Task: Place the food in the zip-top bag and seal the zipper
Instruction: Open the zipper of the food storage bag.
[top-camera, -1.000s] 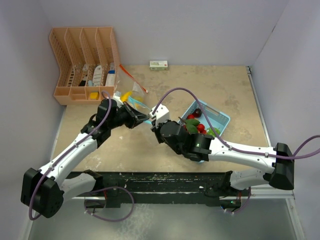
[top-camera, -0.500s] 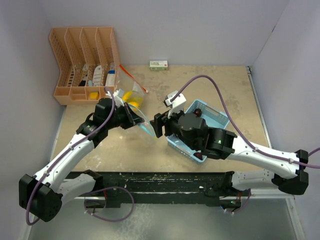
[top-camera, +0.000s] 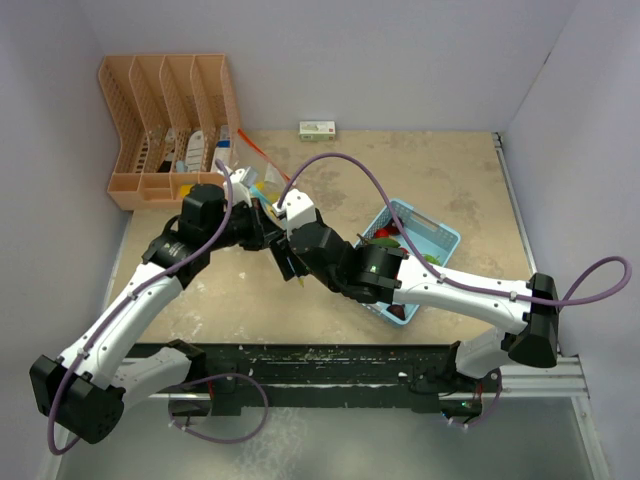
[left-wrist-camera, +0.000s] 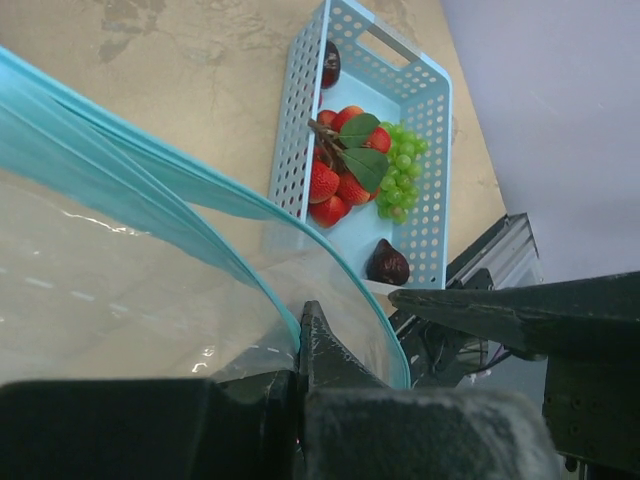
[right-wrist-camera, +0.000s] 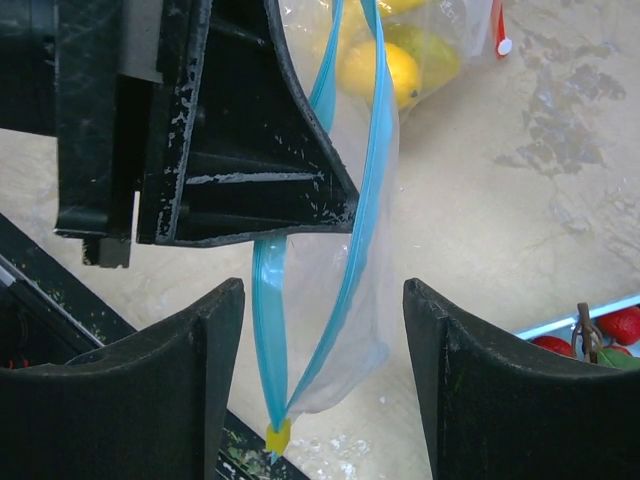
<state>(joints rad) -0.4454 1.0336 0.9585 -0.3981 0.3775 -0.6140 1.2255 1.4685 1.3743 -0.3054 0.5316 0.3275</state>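
Right fingers (right-wrist-camera: 160, 390) spread, zip-top bag (right-wrist-camera: 266, 320) hanging between

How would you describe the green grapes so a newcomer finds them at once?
Find the light-blue perforated basket on the tan table. In its middle lies a cluster of red strawberries, and the grapes touch that cluster on one side. They are the only bunch of tiny pale-green balls; the two dark purple pieces sit apart at the basket's ends.
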